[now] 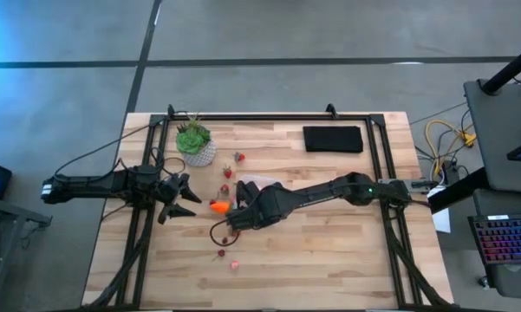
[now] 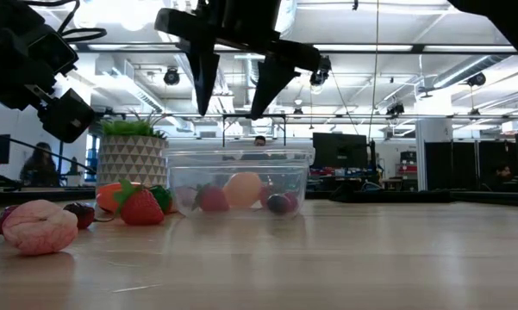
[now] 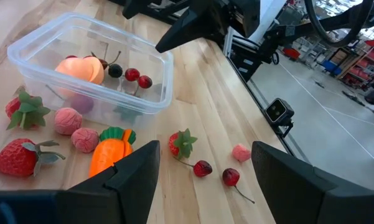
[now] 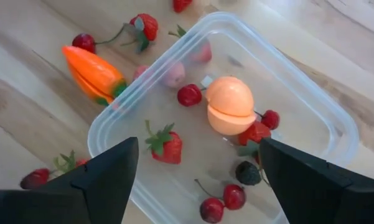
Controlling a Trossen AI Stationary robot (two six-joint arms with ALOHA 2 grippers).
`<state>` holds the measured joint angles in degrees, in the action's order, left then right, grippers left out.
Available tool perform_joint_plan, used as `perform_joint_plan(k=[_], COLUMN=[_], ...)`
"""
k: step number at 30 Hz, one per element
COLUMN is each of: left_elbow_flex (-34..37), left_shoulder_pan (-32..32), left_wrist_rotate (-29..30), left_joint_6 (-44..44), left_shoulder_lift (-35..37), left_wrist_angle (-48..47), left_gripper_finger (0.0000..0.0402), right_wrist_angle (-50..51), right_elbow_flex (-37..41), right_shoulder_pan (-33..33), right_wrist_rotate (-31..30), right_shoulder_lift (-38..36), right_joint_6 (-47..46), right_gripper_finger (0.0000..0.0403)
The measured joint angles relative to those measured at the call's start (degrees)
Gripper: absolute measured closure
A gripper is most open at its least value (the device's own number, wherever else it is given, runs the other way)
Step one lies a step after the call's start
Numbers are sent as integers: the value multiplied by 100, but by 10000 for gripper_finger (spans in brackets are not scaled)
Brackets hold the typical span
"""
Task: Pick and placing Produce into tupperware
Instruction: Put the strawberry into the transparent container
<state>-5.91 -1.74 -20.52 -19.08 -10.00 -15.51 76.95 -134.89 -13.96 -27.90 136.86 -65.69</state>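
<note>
Tupperware (image 4: 311,112), a clear, thin-walled plastic tub with rounded corners, sits near the middle of the butcher-block table (image 1: 329,260), directly under my right gripper (image 4: 199,180). Inside it, going from left to right in my right wrist view: a strawberry (image 4: 165,144) with a green leafy cap, a small red cherry (image 4: 189,94), a smooth peach-orange round fruit (image 4: 230,106) with a cut line across it, a pair of glossy cherries (image 4: 224,200) on stems, a dark berry (image 4: 247,173) and more red pieces against the far wall.

My left gripper (image 1: 184,198) hovers at about nine o'clock from the tub, its two dark fingers spread wide with nothing between them. My right gripper hangs just above the tub's open top, fingers (image 4: 106,177) splayed far apart and empty, touching neither the plastic nor the fruit; in the low view they show as two dark prongs (image 2: 205,73) pointing down above the rim.

Outside the tub, on the side toward my left gripper, lies an orange carrot (image 3: 110,152) with a green top, tapered and matte. Around it are a large strawberry (image 3: 15,157), two bumpy pink raspberry-like pieces (image 3: 68,120), another strawberry (image 3: 182,143), loose cherries (image 3: 203,168) and a small pink chunk (image 3: 241,152).

At eleven o'clock from the tub stands a leafy green plant (image 1: 193,137) in a pale patterned pot. A black rectangular pad (image 1: 333,139) lies flat at about one o'clock, near the table's far edge.
</note>
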Motion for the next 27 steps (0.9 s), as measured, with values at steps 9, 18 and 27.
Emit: perform_joint_plan(k=[9, 18, 27], left_elbow_flex=[0, 0, 0], left_shoulder_pan=[-2, -2, -1], left_wrist_rotate=[0, -2, -2], left_joint_6=[-1, -2, 0], left_shoulder_lift=[0, 0, 0], left_wrist_angle=[0, 0, 0], left_gripper_finger=[162, 162, 162], right_wrist_angle=[2, 2, -140], right_elbow_flex=[7, 46, 47], right_shoulder_pan=[-146, -216, -224], right_wrist_rotate=[-16, -50, -43], right_shoulder_lift=[2, 4, 7], right_joint_6=[-677, -933, -956], right_gripper_finger=[78, 78, 78])
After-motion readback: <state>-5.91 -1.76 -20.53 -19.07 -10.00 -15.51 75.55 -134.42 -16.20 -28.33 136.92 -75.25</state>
